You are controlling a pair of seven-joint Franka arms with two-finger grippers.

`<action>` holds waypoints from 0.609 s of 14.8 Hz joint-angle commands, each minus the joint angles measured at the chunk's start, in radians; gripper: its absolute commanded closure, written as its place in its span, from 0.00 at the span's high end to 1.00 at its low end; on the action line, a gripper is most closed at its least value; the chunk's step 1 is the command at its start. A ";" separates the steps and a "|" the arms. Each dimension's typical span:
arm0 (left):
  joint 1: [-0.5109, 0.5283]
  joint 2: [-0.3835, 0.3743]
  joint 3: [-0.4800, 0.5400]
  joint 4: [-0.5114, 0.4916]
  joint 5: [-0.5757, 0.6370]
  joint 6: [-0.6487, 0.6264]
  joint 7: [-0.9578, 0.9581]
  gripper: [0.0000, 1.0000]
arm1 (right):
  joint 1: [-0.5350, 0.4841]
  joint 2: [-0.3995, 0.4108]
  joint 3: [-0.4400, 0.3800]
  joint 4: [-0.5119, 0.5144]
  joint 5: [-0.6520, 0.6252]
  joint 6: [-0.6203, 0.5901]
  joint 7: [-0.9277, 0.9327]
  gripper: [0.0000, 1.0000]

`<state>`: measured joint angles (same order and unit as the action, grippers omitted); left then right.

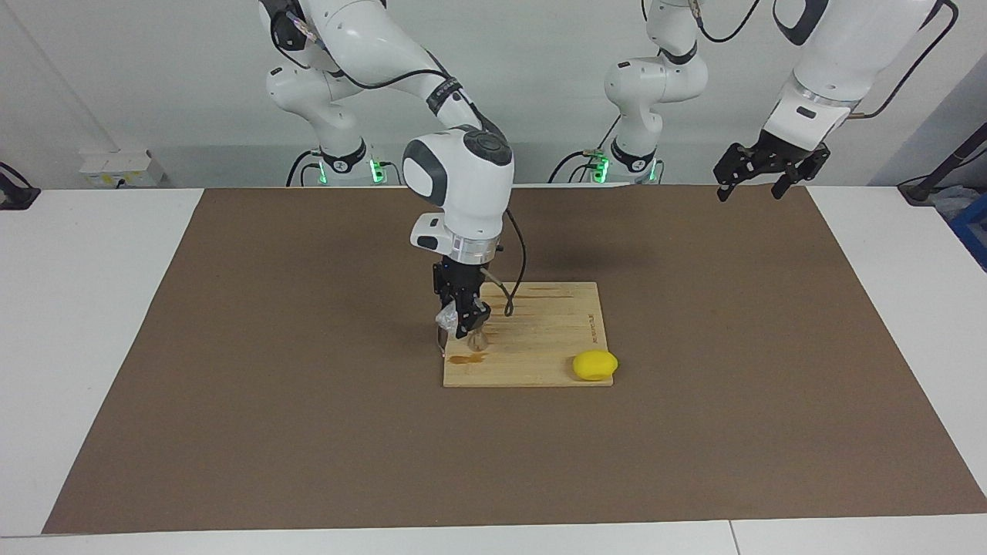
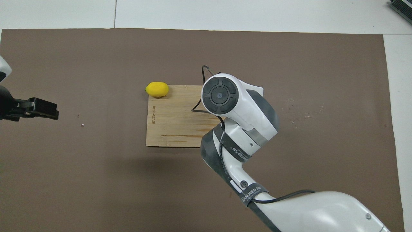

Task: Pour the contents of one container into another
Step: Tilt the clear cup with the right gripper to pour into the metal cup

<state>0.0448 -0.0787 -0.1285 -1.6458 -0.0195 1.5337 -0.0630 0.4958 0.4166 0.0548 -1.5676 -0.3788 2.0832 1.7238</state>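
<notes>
Covering most of the table [image 1: 92, 324] was a brown mat [image 1: 308, 432], a wooden board [image 1: 551, 339] at its middle. Over the board's corner toward the right arm's end, the right gripper [image 1: 465, 330] clenched the tilted clear cup [image 1: 447, 317] above the jigger [image 1: 477, 339]. The left gripper [image 1: 759, 185] waited, released, over the mat's edge. A lemon [image 1: 594, 364] sat on the board's other corner.

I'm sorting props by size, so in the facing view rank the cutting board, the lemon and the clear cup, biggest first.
1. cutting board
2. lemon
3. clear cup, though the right tool partly hides it, so its place below the lemon is unsure.
</notes>
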 commanded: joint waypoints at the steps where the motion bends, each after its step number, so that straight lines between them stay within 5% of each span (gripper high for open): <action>1: 0.014 -0.016 -0.005 -0.012 -0.011 -0.010 0.015 1.00 | 0.004 -0.004 0.002 -0.002 -0.032 -0.002 0.023 0.00; 9: 0.014 -0.018 -0.005 -0.012 -0.011 -0.010 0.015 1.00 | -0.002 -0.001 0.003 0.012 -0.008 0.000 0.026 0.00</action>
<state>0.0447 -0.0787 -0.1285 -1.6458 -0.0195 1.5336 -0.0630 0.4964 0.4166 0.0549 -1.5646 -0.3801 2.0833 1.7238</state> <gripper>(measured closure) 0.000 0.493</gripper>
